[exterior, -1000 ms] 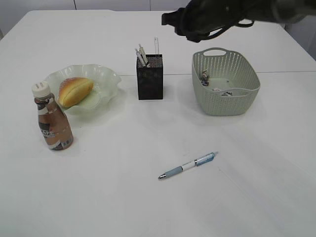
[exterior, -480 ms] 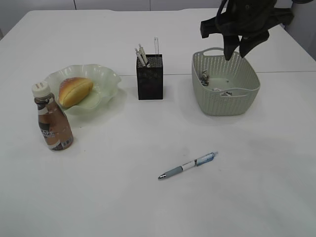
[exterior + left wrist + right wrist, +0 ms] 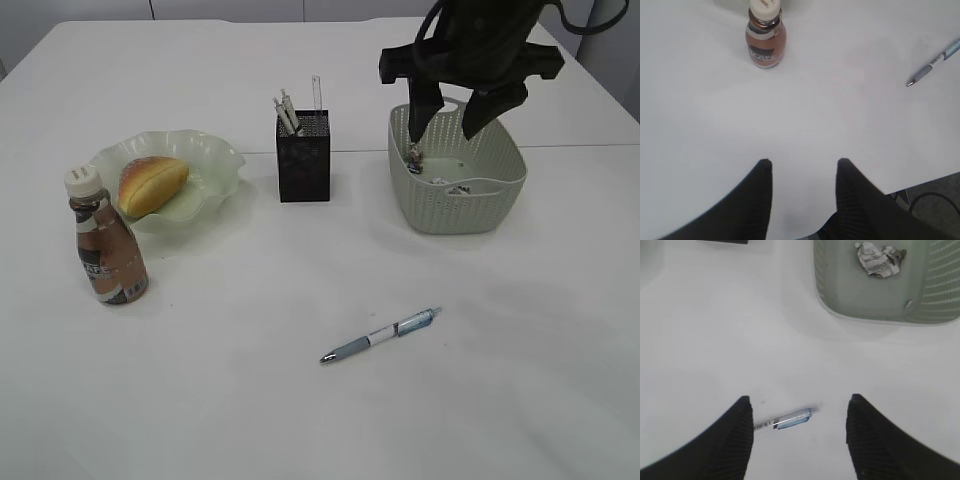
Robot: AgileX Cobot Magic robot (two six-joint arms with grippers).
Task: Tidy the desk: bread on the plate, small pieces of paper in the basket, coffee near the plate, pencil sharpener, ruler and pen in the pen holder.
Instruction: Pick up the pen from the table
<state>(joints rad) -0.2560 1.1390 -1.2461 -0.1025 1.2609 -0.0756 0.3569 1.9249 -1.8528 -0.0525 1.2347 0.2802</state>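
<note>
White table (image 3: pixel 230 400) fills the room, with lots of bare space. On the left, the coffee (image 3: pixel 106 243) stands by the plate (image 3: pixel 215 160) with the bread (image 3: pixel 152 184). The left gripper (image 3: pixel 804 167) hangs open, holding nothing. The pen (image 3: pixel 380 334) lies alone in the middle; it looks light, stiff and slippery, so pinch its middle. The right gripper (image 3: pixel 452 112) is spread open in front of the basket (image 3: pixel 455 205), empty.

You see the bread (image 3: pixel 152 184) on the plate (image 3: pixel 215 160), coffee (image 3: pixel 106 252) upright beside it, the pen (image 3: pixel 380 335) lying loose.
</note>
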